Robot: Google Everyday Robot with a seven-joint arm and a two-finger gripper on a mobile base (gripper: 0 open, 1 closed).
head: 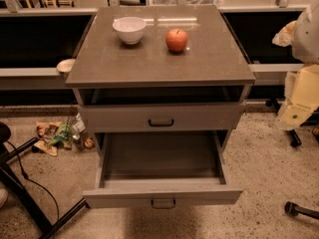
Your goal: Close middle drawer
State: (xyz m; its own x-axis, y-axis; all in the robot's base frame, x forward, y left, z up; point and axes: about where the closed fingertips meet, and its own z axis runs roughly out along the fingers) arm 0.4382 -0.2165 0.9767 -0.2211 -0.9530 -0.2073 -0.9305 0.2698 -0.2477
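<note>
1. Plainly only approaching the middle drawer [162, 195], pulled fully out under the bench [99, 59].
2. The tool [295, 114] is open, off at right and well apart.
3. Next: reach the low front, then push squarely inward.

Office-like test space: speckled floor [269, 153], chair caster [290, 208] off bench [149, 63] front-right corner, snack packets [60, 133] on floor by left edge. Gripper [297, 113] beyond right edge.

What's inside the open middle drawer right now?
The middle drawer shows only a bare dark floor; nothing lies in the part that can be seen. Its rear is hidden under the drawer front above. The gripper is off to the right, apart from it.
</note>
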